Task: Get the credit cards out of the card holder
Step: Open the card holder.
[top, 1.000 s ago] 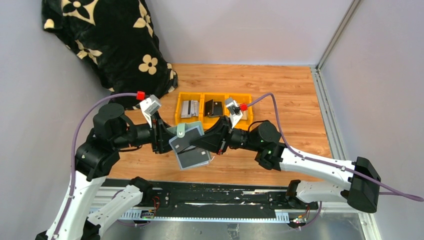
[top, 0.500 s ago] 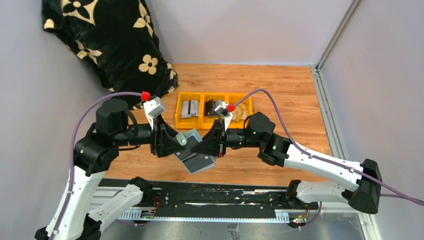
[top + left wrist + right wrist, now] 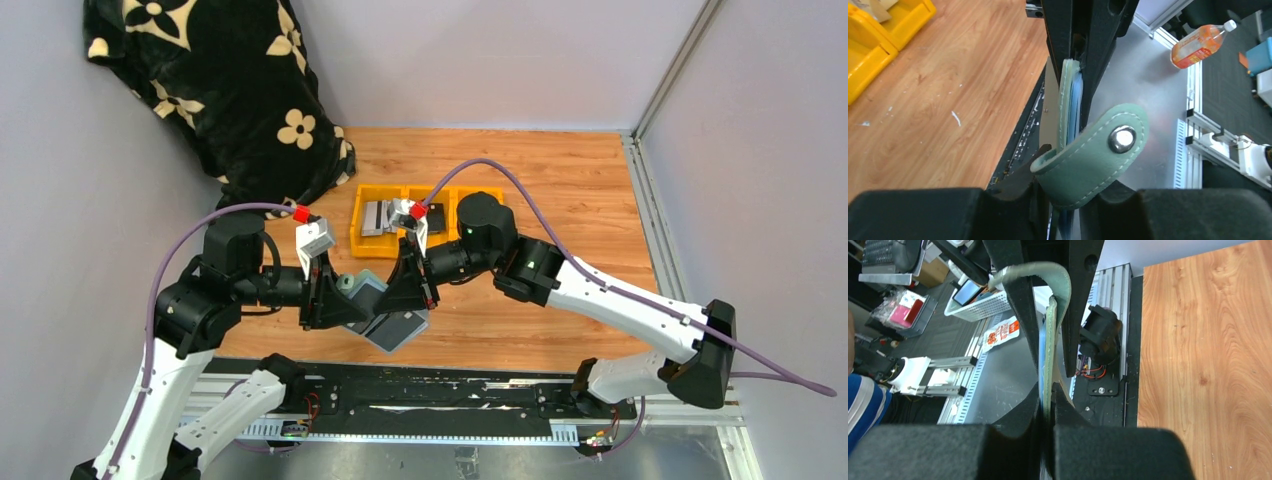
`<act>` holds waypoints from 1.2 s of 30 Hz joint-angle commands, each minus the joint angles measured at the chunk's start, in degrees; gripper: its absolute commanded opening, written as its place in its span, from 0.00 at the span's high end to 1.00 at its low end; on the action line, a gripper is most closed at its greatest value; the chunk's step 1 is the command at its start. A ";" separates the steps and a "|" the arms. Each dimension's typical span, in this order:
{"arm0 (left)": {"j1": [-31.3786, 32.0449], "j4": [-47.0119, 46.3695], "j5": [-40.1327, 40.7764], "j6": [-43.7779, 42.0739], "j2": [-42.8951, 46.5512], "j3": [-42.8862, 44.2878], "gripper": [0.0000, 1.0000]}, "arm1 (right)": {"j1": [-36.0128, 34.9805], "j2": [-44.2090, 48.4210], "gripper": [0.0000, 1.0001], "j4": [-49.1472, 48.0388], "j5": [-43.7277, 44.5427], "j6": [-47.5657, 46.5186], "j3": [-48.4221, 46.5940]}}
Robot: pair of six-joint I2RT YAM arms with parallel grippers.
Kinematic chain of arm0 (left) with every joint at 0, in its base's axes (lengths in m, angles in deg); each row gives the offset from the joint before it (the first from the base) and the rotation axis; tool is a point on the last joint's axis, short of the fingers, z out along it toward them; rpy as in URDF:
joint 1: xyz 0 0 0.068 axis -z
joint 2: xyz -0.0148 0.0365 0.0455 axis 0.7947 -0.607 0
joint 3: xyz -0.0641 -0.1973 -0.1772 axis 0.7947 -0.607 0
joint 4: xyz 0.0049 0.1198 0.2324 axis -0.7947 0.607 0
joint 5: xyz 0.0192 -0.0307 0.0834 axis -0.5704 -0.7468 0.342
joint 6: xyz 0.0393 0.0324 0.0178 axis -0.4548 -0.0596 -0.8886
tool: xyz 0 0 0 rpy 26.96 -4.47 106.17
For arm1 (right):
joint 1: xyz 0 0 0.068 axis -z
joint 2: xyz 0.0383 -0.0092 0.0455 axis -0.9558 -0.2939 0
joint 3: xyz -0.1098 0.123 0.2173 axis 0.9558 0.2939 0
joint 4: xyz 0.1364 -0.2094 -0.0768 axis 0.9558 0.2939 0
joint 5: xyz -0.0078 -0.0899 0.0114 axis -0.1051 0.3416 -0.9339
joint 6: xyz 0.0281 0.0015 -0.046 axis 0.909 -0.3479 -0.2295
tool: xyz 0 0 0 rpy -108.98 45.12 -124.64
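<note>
A small grey-green, leather-like bifold card holder [image 3: 392,322] hangs in the air well above the near edge of the wooden surface [image 3: 560,180], caught between the two arms. It is folded open, with its darker grey inner pocket facing up towards the overhead camera.

The left claw [image 3: 345,305] comes at it from the left. Its black jaws are drawn in narrow on the end of the holder that carries the closing tab. In the left wrist view the curved green tab [image 3: 1088,165] with its round metal snap [image 3: 1122,139] bends across the gap between the fingers. The holder runs away edge-on, with a thin blue card edge [image 3: 1077,105] showing inside the fold.

The right claw [image 3: 408,290] comes in from the right and is pinched almost fully together on the opposite end of the holder. In its own wrist view the green edge stands clamped between the two dark fingers [image 3: 1020,425], with hardly any space on either side.

Behind the arms, a row of yellow plastic bins [image 3: 358,235] sits on the wood, well apart from the holder and holding small dark and grey items. A black blanket with cream flowers [image 3: 220,90] is heaped in the far left corner. In the left wrist view an orange drink bottle [image 3: 1198,45] stands on the grey metal surface inside the metal frame.
</note>
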 commanded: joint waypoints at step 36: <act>-0.89 -18.54 14.72 19.54 -2.11 -3.44 1.00 | 10.93 1.41 0.55 -47.24 5.08 38.56 21.22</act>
